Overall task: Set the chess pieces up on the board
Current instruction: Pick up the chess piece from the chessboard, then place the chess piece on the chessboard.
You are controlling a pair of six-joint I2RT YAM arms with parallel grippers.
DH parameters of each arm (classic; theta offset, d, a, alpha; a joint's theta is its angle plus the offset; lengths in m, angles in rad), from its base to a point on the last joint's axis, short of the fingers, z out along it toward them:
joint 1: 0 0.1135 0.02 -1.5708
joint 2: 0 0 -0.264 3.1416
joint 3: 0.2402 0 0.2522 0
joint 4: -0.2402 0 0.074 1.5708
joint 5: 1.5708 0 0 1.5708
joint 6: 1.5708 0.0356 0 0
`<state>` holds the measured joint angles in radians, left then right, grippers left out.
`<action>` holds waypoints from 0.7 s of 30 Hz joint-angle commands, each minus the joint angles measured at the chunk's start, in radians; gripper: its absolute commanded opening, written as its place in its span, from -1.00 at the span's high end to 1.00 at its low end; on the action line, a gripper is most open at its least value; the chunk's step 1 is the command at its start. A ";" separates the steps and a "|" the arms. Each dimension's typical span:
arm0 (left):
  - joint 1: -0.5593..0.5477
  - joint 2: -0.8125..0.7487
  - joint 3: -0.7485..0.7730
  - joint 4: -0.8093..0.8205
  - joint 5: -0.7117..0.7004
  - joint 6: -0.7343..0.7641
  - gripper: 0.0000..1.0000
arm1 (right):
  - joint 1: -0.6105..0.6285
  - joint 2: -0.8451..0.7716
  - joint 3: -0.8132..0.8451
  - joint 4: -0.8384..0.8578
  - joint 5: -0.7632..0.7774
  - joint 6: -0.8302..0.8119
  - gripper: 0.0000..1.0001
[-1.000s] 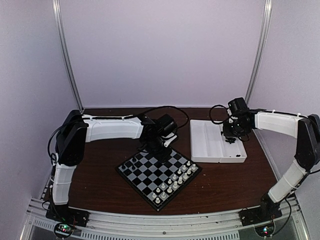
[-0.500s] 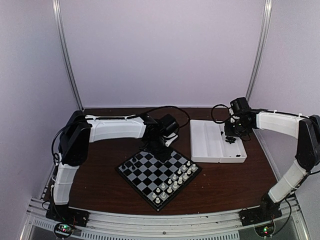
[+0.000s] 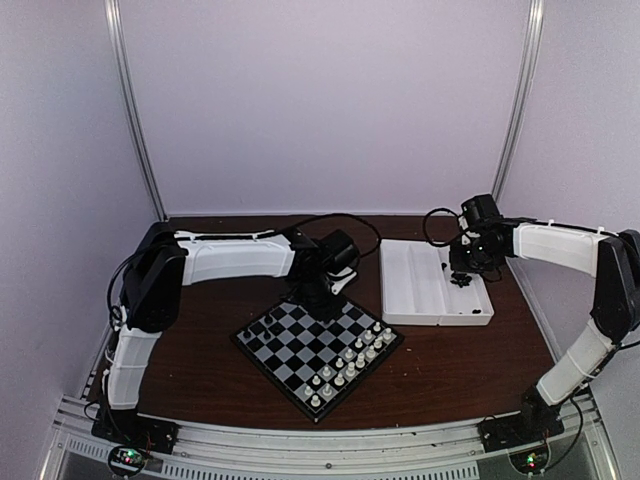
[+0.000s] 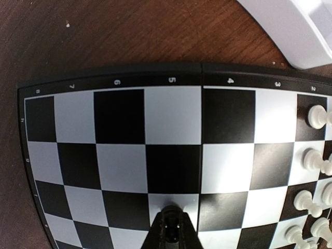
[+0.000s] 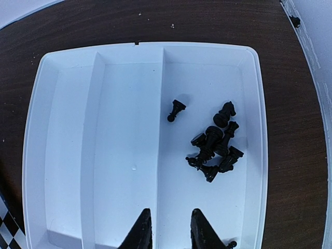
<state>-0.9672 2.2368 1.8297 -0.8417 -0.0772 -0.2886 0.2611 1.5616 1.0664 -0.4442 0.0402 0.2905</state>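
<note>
From my seat, the nearest thing on the dark wood-grain desk [image 3: 200,340] is the board [image 3: 290,345]. It lies turned like a diamond, one corner toward the arm bases, with bare desk all round its thin black frame. Its checks are flat, glossy black and light grey, and small numbers run along the frame. The white chessmen [image 3: 350,365] stand in two rows along its near-right side. A few black chessmen stand on the squares near its left corner, tiny and dark from above.

The left pincer [image 4: 171,228] sits low over a light square near the board's centre fold, a few rows in from the far edge. Its fingers are pressed together, and I cannot tell whether anything is caught between them.

Further back and to the right, apart from the board, is the white plastic tray [image 5: 67,155]. It is rectangular with rounded corners and three long compartments. More black chess pieces [image 5: 215,148] lie tumbled in a heap in its right-hand compartment, with one pawn [image 5: 176,110] on its side just apart. The other two compartments show only white plastic.

The right pincer [image 5: 168,231] hangs above that tray with its fingers spread, gripping nothing.
</note>
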 commanded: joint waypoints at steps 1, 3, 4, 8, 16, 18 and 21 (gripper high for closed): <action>-0.004 -0.018 0.012 -0.017 -0.028 0.006 0.90 | -0.009 -0.021 -0.014 0.014 -0.006 -0.008 0.46; -0.004 -0.034 -0.004 -0.016 -0.040 0.006 0.90 | -0.010 -0.020 -0.014 0.015 -0.007 -0.008 0.46; -0.004 -0.046 -0.012 -0.016 -0.048 0.006 0.89 | -0.010 -0.019 -0.014 0.014 -0.008 -0.008 0.46; -0.003 -0.082 -0.049 -0.016 -0.083 0.008 0.89 | -0.010 -0.013 -0.013 0.018 -0.016 -0.007 0.47; 0.006 -0.131 -0.124 -0.028 -0.095 -0.023 0.91 | -0.010 -0.007 -0.010 0.015 -0.013 -0.010 0.48; 0.010 -0.139 -0.139 -0.028 -0.095 -0.026 0.91 | -0.011 -0.006 -0.008 0.013 -0.012 -0.010 0.48; 0.017 -0.152 -0.165 -0.028 -0.095 -0.030 0.91 | -0.012 -0.008 -0.008 0.012 -0.013 -0.012 0.48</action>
<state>-0.9627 2.1288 1.6993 -0.8658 -0.1581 -0.3004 0.2611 1.5616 1.0622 -0.4435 0.0257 0.2901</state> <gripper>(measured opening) 0.067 0.261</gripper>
